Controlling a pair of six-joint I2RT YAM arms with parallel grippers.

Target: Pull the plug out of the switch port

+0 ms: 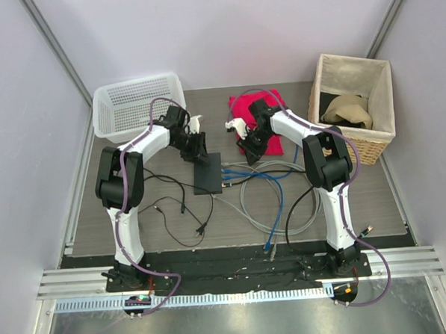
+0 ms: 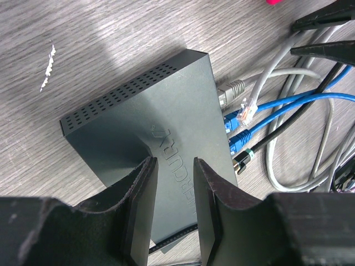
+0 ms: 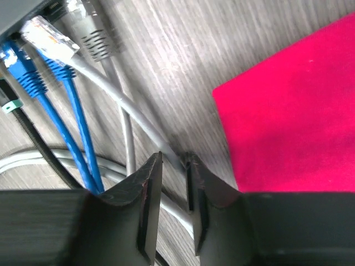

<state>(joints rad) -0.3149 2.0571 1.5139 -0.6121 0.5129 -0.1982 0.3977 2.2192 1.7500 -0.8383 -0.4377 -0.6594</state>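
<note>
- Left gripper (image 2: 173, 163) — jaws parted, nothing between them, set over the top face of the switch (image 2: 150, 111). The box lies directly beneath its fingertips and runs ahead of them.
- Right gripper (image 3: 173, 158) — jaws narrowly parted astride the grey cable (image 3: 144, 127). No pinch is visible.
- Clear plug (image 3: 50, 36) — ahead and to the left of the right fingertips, on that grey cable. It seems already out of its socket, though the view is poor.
- Handling — the switch is probably light and smooth, apt to slide, so you pin it. The plug looks brittle and the cable limp. Take hold at the plug body, not the cord.
</note>
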